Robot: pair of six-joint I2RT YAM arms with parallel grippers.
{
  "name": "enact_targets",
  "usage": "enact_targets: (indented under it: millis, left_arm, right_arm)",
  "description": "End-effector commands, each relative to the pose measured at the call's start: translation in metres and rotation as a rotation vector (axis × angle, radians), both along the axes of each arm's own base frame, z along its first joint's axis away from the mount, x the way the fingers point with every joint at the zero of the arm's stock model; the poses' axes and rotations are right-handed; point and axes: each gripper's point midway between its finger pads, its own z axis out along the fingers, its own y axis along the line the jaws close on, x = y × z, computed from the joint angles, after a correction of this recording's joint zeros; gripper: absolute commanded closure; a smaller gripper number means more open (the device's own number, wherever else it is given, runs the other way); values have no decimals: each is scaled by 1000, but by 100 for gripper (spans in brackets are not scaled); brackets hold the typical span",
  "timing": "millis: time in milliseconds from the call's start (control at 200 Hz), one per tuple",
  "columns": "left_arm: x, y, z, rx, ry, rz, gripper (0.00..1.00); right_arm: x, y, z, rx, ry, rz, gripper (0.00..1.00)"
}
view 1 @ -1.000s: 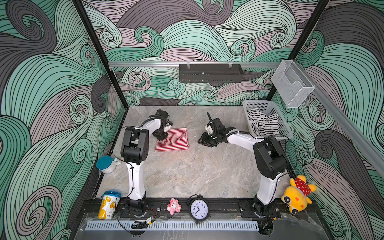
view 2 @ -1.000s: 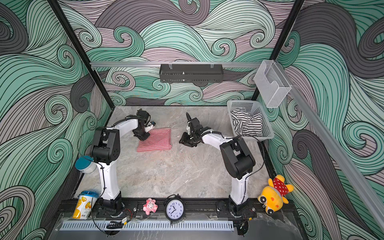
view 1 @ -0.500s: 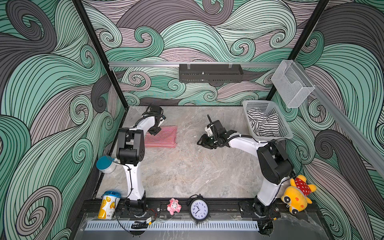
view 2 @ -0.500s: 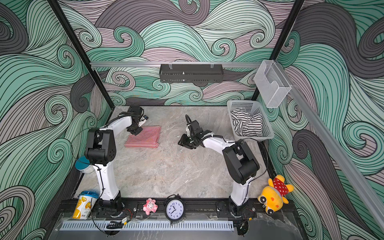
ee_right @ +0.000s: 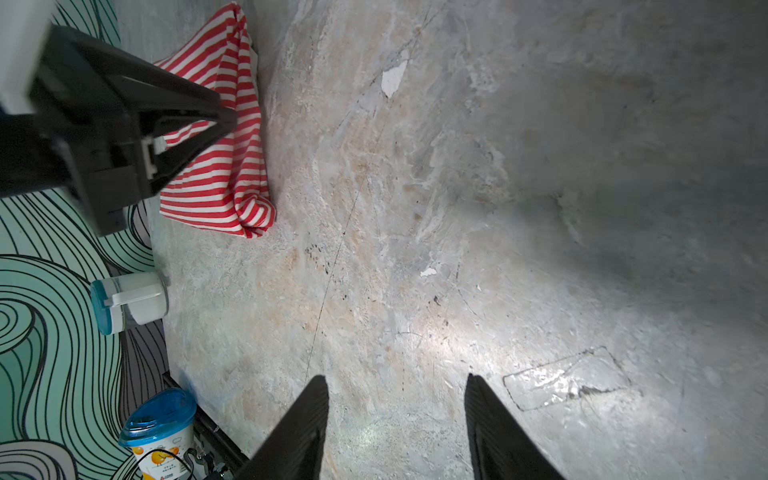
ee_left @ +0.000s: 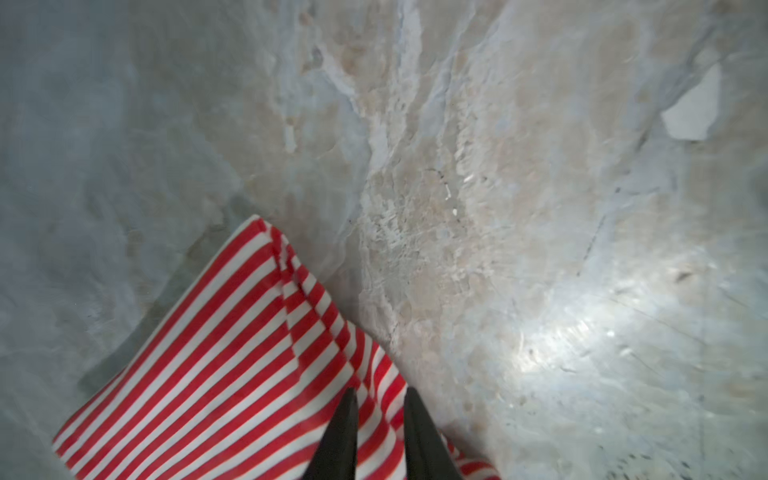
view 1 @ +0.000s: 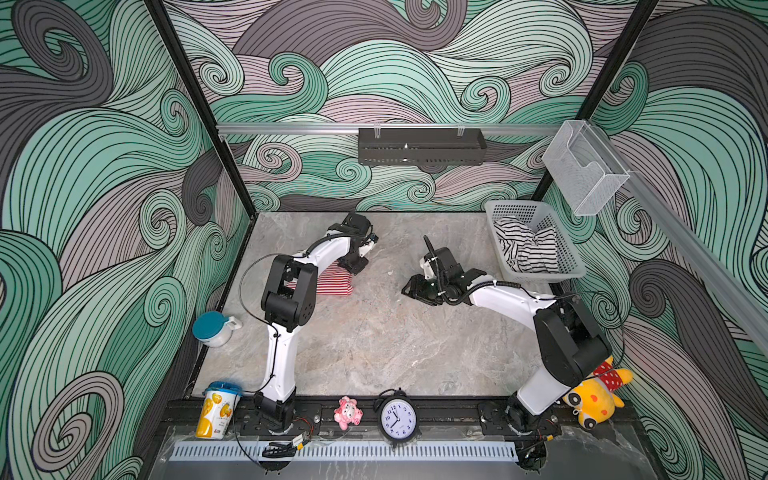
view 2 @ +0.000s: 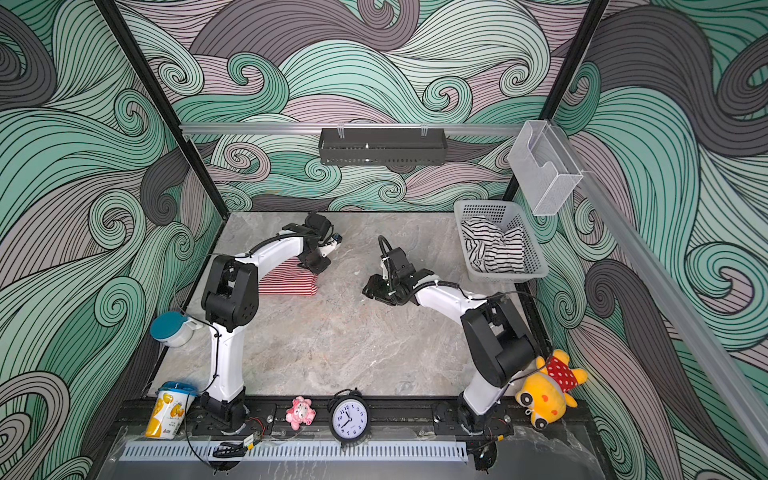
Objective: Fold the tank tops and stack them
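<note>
The red-and-white tank top point(view 1: 332, 284) lies folded into a flat rectangle with narrow stripes, one corner bunched in the right wrist view point(ee_right: 220, 166). In a top view it sits at about 10 o'clock from the table's middle. The black-and-white tank top point(view 1: 525, 249) is crumpled in the white basket point(view 1: 517, 210) at 2 o'clock.

The table point(view 1: 374, 340) is grey, marble-patterned and scuffed. The walls point(view 1: 415, 75) carry green and mauve swirls.

The left gripper point(ee_left: 380, 392) is nearly closed, moving empty just above the red top's edge near that top's 1 o'clock corner. The right gripper point(ee_right: 395, 380) stands well apart over bare table near the centre and holds nothing.
</note>
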Motion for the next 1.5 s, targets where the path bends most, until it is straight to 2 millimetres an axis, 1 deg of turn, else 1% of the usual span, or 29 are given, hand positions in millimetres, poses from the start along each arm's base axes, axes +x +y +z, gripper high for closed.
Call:
enact_targets:
  millis: [0,175,335,460,611,741,976,1101,1231,1351,1496]
  left_arm:
    - [-9,0,-6,-25,56,29,77]
    - [-22,4,-18,-22,86,32,77]
    - [-35,16,-26,-26,114,58,77]
    - [-40,41,-31,-11,124,112,77]
    - [-40,78,-30,-11,124,187,77]
    - [-39,105,-30,-2,128,224,77]
    - [-41,142,-27,24,117,249,77]
    - [-38,159,-22,29,107,269,77]
    - [-38,170,-21,34,109,286,78]
    - [-33,179,-15,44,89,297,78]
    - [-33,178,-7,25,96,300,78]
  right_arm:
    - [1,-7,6,-7,-25,-31,46]
    - [1,-7,9,-4,-30,-32,46]
    - [5,-5,14,2,-38,-31,46]
    - [8,-2,17,8,-44,-26,46]
    - [9,2,16,15,-40,-19,46]
    - [11,7,14,26,-34,-12,46]
    - [10,7,15,22,-36,-11,46]
    - [9,5,16,19,-38,-13,46]
    - [7,4,17,19,-38,-15,46]
    - [6,2,21,18,-47,-20,46]
    - [6,-5,28,13,-59,-37,46]
